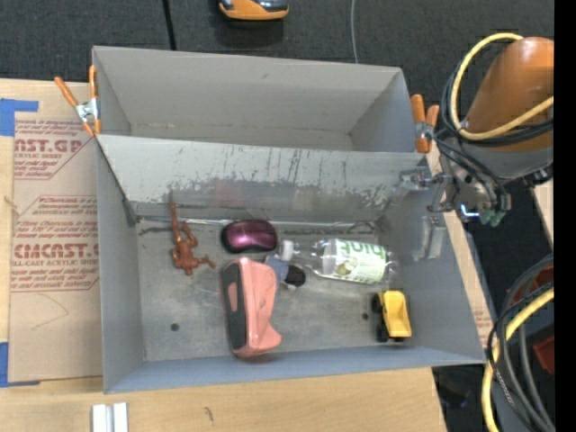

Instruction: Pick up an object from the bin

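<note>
While the pincer [430,234] hangs rightward — open or clenched, can't tell — it should centre over the clear green-labelled plastic bottle [353,261].

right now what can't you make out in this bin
1. Camera view: the small dark-and-white thing sits tight between the pink-and-black tool and the clear bottle, and is too small to name.
2. Camera view: the print on the bottle's green label is too small to read.
3. Camera view: the gripper blends into the grey right wall, so its outline is unclear.
</note>
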Tool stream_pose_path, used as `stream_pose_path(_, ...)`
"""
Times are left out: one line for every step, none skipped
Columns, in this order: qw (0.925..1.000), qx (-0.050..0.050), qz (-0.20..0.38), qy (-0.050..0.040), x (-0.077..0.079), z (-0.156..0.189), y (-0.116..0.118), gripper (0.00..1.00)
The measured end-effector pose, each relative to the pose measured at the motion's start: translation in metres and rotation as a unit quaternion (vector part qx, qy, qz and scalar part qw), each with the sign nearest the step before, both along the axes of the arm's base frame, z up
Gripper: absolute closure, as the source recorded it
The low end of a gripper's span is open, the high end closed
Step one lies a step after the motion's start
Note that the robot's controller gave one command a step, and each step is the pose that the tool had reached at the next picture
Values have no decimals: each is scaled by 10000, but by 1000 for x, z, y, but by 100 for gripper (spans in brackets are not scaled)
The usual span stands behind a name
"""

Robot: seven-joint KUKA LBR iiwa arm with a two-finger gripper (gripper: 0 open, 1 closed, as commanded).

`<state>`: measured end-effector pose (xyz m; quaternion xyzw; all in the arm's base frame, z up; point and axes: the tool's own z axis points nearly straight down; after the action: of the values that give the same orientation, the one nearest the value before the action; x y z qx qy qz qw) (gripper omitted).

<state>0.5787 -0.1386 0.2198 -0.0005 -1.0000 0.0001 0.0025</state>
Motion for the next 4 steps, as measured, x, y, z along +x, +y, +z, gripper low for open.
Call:
stream_pose_path(10000,-8,7,-41,2,5,1,0)
stream_pose_path(9994,-11,334,-64,-11,-39,4,0)
stream_pose_path(9967,-4,807,-53,-41,-96,20,0)
stream_pose_path(9992,0,-398,-50,-40,-122,8,100)
